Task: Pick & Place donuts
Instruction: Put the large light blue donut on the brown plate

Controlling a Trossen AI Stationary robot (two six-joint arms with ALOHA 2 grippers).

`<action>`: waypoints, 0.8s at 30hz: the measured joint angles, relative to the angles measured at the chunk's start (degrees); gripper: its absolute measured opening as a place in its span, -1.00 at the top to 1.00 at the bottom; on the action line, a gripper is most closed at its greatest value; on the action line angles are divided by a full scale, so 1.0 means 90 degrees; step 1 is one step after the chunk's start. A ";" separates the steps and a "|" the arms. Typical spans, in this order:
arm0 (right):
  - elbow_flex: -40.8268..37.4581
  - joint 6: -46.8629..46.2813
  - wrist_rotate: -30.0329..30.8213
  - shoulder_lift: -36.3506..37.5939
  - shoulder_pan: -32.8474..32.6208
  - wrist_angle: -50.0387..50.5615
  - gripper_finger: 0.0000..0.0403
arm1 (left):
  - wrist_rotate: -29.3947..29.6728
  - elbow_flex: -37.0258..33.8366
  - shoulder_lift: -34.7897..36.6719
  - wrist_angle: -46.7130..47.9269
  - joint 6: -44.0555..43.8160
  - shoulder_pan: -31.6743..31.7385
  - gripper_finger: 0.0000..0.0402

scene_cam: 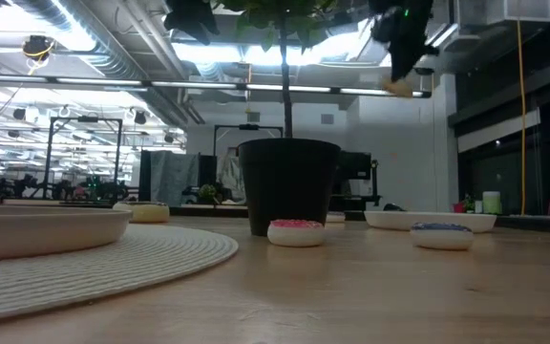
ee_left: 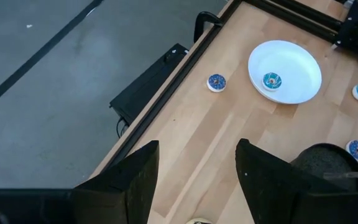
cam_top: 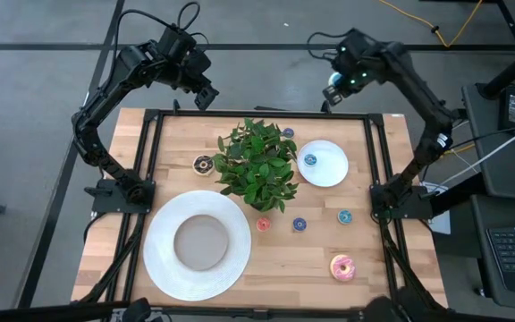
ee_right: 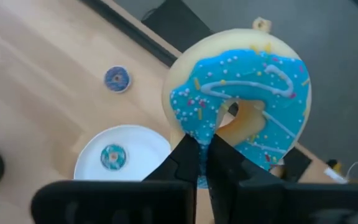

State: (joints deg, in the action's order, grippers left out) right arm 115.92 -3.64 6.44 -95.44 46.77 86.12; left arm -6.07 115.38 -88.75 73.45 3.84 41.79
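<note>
right gripper (ee_right: 205, 155) up in the high view's upper right, pinching the big light-blue-frosted ring donut (ee_right: 241, 93) by its edge, above the small white plate (ee_right: 145, 146), left gripper (ee_left: 197, 177) half open, upper left

Plant (cam_top: 257, 165): mid-table, between both plates.
Large plate (cam_top: 159, 255): near-left of the plant, on a round mat (cam_top: 231, 273).
Small plate (cam_top: 333, 170): right of the plant, one tiny donut (cam_top: 310, 160) in it.
Other donuts: one (cam_top: 203, 164) left of the plant, one (cam_top: 288, 133) far-right of it, four along the near right.
</note>
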 joint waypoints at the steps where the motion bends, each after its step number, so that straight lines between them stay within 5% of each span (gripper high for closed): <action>1: 0.0248 0.0086 0.0005 0.0000 -0.0049 0.0213 0.90 | 0.0000 -0.0001 0.0000 0.0000 0.0001 0.0001 -0.02; 11: 0.1819 0.0187 -0.0224 0.0036 -0.0652 0.0428 0.90 | -0.0013 -0.0001 0.0000 0.0002 0.0109 -0.0001 -0.02; 24: 0.1960 0.2118 -0.0569 -0.0436 -0.0809 0.0429 0.90 | -0.0270 -0.0001 0.0000 -0.0373 0.0088 -0.0001 -0.02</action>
State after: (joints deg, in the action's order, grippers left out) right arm 133.56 15.43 1.32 -99.36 39.48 89.97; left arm -8.49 115.37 -88.75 70.10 4.63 41.78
